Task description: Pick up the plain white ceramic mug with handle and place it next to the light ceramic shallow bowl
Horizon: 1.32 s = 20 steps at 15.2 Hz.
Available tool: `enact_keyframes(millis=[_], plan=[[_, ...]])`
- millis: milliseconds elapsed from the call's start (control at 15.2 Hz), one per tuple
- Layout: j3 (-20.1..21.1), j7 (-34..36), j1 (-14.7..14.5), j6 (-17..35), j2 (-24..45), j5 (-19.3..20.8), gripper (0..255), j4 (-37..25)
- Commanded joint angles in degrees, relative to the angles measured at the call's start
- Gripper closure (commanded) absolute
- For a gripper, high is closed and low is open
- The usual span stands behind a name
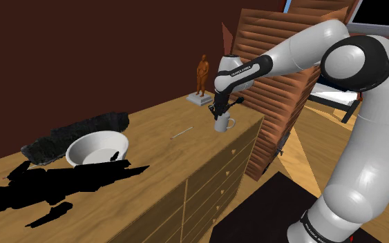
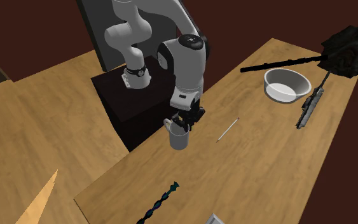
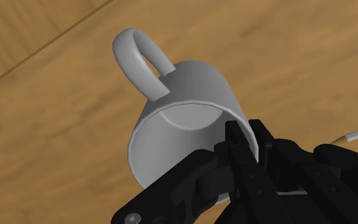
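Gripper: the black gripper [image 1: 218, 113] [image 2: 182, 122] [image 3: 247, 135] pointed down and was closed on the rim of the white mug [image 1: 223, 125] [image 2: 179, 138] [image 3: 184, 121].
Fingers: in the wrist view, one finger [image 3: 233, 135] was inside the mug and the other was outside, with the wall pinched between them.
Mug: it was upright, at the corner of the wooden dresser top [image 1: 151, 134] [image 2: 247, 165] nearest to the stand. I cannot tell if its base touched the wood.
Handle: it pointed away from the fingers.
Bowl: the white shallow bowl [image 1: 89, 146] [image 2: 279, 95] stood well apart from the mug, toward the other end of the top.
Between them: a thin pale stick [image 1: 180, 133] [image 2: 227, 129] lay flat on the wood.
Behind the mug: a brown figurine [image 1: 202, 74] stood at the far edge in the shoulder view.
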<state>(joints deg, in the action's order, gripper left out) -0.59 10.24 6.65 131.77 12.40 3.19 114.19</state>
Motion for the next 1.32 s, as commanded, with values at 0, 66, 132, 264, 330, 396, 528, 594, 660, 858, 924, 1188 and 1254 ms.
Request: enact_keyframes(millis=[0, 66, 132, 264, 330, 396, 528, 594, 660, 858, 924, 1188, 1254], plan=[[0.01, -0.04, 0.00, -0.68, -0.39, -0.03, 255, -0.30], [0.01, -0.08, 0.00, -1.36, -0.76, -0.05, 255, -0.61], [0.02, -0.12, 0.00, -2.06, -1.11, -0.08, 255, -0.96], [0.03, -0.19, -0.01, -3.45, -1.80, -0.12, 255, -1.67], [0.04, -0.23, -0.01, -4.15, -2.12, -0.15, 255, -2.04], [0.04, -0.27, -0.01, -4.85, -2.44, -0.17, 255, -2.42], [0.05, -0.34, -0.01, -6.26, -3.04, -0.21, 255, -3.23], [0.06, -0.38, -0.01, -6.96, -3.33, -0.23, 255, -3.65], [0.06, -0.41, -0.02, -7.67, -3.60, -0.25, 255, -4.09], [0.08, -0.52, -0.02, -9.81, -4.36, -0.31, 255, -5.47], [0.08, -0.55, -0.03, -10.53, -4.59, -0.33, 255, -5.96], [0.10, -0.68, -0.04, -13.42, -5.41, -0.40, 255, -8.04], [0.10, -0.72, -0.04, -14.15, -5.58, -0.41, 255, -8.59]])
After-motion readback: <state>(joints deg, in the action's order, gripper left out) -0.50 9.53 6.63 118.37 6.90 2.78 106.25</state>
